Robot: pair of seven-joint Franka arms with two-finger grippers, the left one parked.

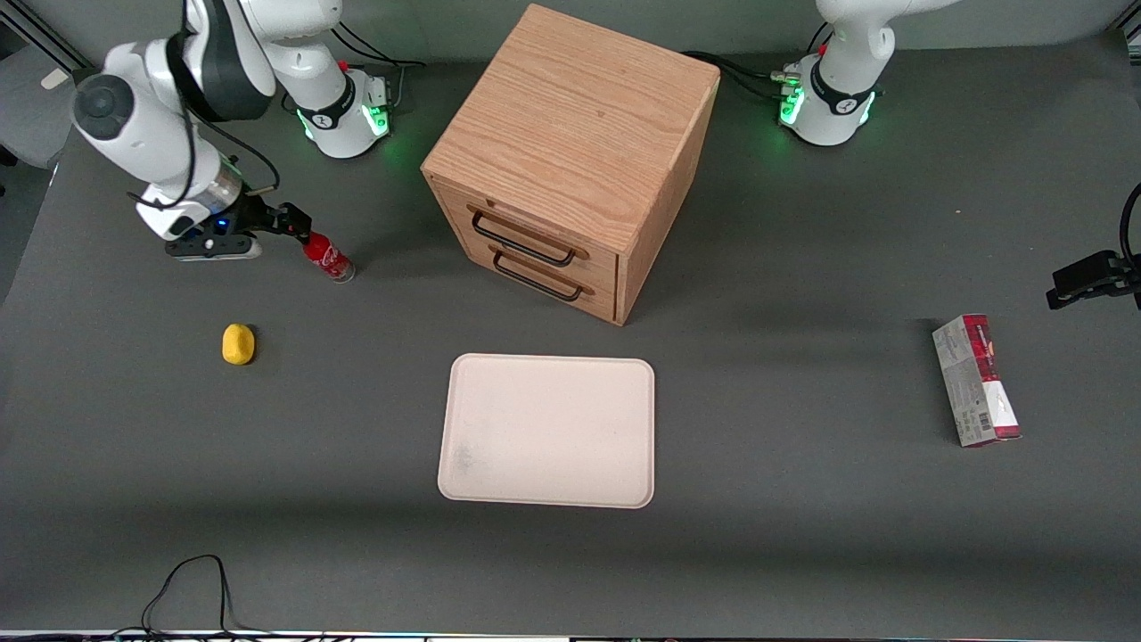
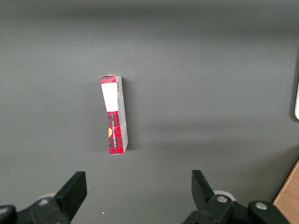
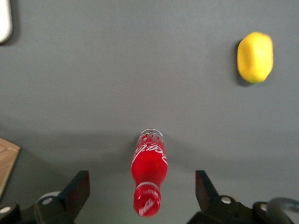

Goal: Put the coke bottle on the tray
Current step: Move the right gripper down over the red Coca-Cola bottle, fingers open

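The coke bottle (image 1: 328, 259) is small and red with white script and a clear base. It stands on the dark table toward the working arm's end, farther from the front camera than the tray. My right gripper (image 1: 299, 223) is open just above its cap. In the right wrist view the bottle (image 3: 149, 172) sits between the two black fingers (image 3: 80, 186), with clear gaps on both sides of the cap. The cream-white tray (image 1: 548, 431) lies flat and bare in front of the cabinet, well apart from the bottle. One corner of the tray shows in the right wrist view (image 3: 3, 21).
An oak drawer cabinet (image 1: 570, 152) stands mid-table, farther from the front camera than the tray. A yellow lemon-like object (image 1: 238, 344) lies nearer the camera than the bottle. A red-and-grey carton (image 1: 975, 380) lies toward the parked arm's end. A black cable (image 1: 192, 588) loops at the front edge.
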